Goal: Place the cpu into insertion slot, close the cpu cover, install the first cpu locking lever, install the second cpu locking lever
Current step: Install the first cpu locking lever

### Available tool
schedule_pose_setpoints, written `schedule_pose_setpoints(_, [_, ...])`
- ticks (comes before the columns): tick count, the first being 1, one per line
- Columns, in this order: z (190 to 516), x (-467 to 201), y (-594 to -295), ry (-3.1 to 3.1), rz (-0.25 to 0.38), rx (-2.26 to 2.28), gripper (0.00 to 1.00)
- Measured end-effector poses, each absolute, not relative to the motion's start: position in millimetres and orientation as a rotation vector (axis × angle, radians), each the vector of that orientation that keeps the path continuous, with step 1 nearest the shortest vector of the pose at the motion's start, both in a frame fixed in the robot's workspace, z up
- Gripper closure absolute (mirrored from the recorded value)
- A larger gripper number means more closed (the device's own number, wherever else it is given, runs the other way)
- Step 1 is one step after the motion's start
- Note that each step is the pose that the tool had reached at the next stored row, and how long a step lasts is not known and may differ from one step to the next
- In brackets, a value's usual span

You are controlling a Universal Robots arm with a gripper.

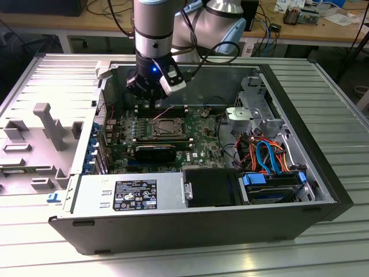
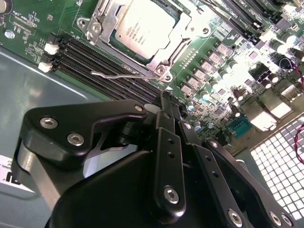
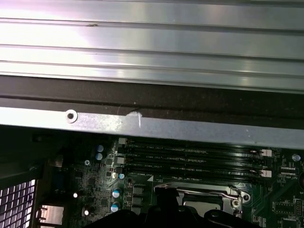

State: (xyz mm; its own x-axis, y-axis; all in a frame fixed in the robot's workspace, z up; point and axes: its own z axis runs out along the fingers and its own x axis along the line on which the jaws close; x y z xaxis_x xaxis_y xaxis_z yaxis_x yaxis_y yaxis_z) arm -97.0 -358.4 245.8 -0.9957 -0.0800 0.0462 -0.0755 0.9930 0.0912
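Observation:
The cpu point(image 2: 142, 26), a silvery square chip, lies in the insertion slot point(image 2: 164, 71) on the green motherboard. The cpu cover point(image 2: 105, 21), a silver frame, lies flat around the chip's top. A thin wire locking lever point(image 2: 121, 75) stands raised from the socket's corner, slanting out over the black memory slots; it is not latched. My gripper point(image 2: 164, 99) hovers just off that side of the socket, its black fingers together and holding nothing. In the exterior view the gripper point(image 1: 151, 105) hangs over the back edge of the socket point(image 1: 164, 128). The first wrist view has the socket point(image 3: 204, 198) under the case wall.
The motherboard sits inside an open computer case point(image 1: 323, 173). A power supply point(image 1: 130, 193) lies at the front, coloured cables point(image 1: 265, 153) and a drive cage point(image 1: 253, 109) at the exterior view's right. A black heatsink block point(image 1: 155, 152) lies just in front of the socket.

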Motion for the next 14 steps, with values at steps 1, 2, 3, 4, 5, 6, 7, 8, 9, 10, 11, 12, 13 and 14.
schedule_pose_setpoints(1, [245.3, -97.0, -358.4, -3.086, -0.138, 0.12, 0.89])
schedule_pose_setpoints(2, [245.1, -97.0, -358.4, -3.086, -0.138, 0.12, 0.89])
schedule_pose_setpoints(3, [244.9, -97.0, -358.4, -3.086, -0.138, 0.12, 0.89])
schedule_pose_setpoints(4, [244.5, -97.0, -358.4, -3.086, -0.138, 0.12, 0.89])
schedule_pose_setpoints(5, [244.3, -97.0, -358.4, -3.086, -0.138, 0.12, 0.89])
schedule_pose_setpoints(6, [243.9, -97.0, -358.4, -3.086, -0.138, 0.12, 0.89])
schedule_pose_setpoints(7, [243.6, -97.0, -358.4, -3.086, -0.138, 0.12, 0.89])
schedule_pose_setpoints(8, [243.2, -97.0, -358.4, -3.086, -0.138, 0.12, 0.89])
schedule_pose_setpoints(9, [242.6, -97.0, -358.4, -3.086, -0.138, 0.12, 0.89])
schedule_pose_setpoints(10, [242.2, -97.0, -358.4, -3.086, -0.138, 0.12, 0.89])
schedule_pose_setpoints(11, [241.9, -97.0, -358.4, -3.086, -0.138, 0.12, 0.89])
schedule_pose_setpoints(12, [241.7, -97.0, -358.4, -3.086, -0.138, 0.12, 0.89])
schedule_pose_setpoints(13, [241.4, -97.0, -358.4, -3.086, -0.138, 0.12, 0.89])
schedule_pose_setpoints(14, [241.0, -97.0, -358.4, -3.086, -0.138, 0.121, 0.89])
